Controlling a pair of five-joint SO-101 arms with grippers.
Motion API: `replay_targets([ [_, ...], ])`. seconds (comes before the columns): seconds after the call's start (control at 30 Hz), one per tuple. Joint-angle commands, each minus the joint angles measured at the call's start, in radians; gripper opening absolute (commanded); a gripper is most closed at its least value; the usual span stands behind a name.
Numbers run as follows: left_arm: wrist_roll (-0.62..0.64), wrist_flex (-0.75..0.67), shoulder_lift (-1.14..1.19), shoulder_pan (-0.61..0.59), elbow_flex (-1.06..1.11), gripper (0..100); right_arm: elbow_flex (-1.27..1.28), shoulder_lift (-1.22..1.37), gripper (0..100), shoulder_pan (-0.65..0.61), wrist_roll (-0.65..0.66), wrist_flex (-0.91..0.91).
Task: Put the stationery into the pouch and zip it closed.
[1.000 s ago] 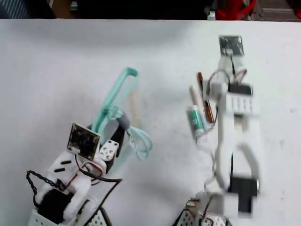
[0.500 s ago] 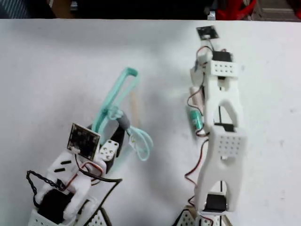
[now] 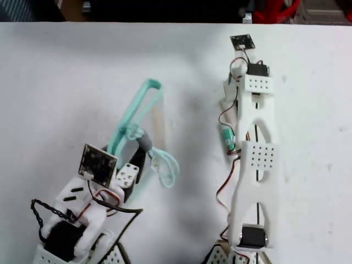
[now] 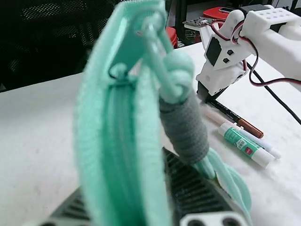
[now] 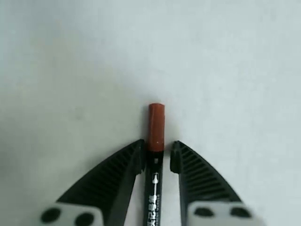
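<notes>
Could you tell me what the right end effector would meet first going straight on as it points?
The right end effector straddles the brown-capped pen with open fingers, so likely the pen, then the white table under it; the gap is hard to judge.

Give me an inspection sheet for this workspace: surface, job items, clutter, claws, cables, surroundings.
Surface: white table.
Job's things: teal pouch held on edge, mouth open; brown-capped pen and glue stick lying on the table outside it.
Clutter: nothing seen.
Claws: left claw shut on pouch; right claw open, fingers either side of the brown-capped pen, small gaps showing.
Cables: red and black wires along the right arm; black cable at the left arm's base.
Surroundings: dark space past the far table edge, red object there.
</notes>
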Motion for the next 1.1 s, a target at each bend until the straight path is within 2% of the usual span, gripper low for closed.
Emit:
replay_targets([
  [0.0,0.003,-0.017,0.013,-0.010,0.000,9,-0.064,0.015,9.1,0.012,0.025,0.012],
  [0.1,0.003,-0.017,0.013,-0.010,0.000,9,-0.068,0.038,8.8,0.010,0.080,0.013],
  [0.17,0.003,-0.017,0.013,-0.010,0.000,9,-0.068,0.039,5.1,0.008,0.170,0.031],
  [0.23,0.003,-0.017,0.013,-0.010,0.000,9,-0.069,0.028,1.2,0.010,0.201,0.053],
  [0.6,0.003,-0.018,0.013,-0.010,0.000,9,-0.069,-0.150,1.7,0.030,0.199,0.191],
  [0.93,0.003,-0.020,0.013,-0.010,0.000,9,-0.061,-0.460,1.7,-0.015,0.199,0.371],
  [1.07,0.003,-0.018,0.013,-0.010,0.000,9,-0.026,-0.591,1.7,-0.015,0.199,0.374],
])
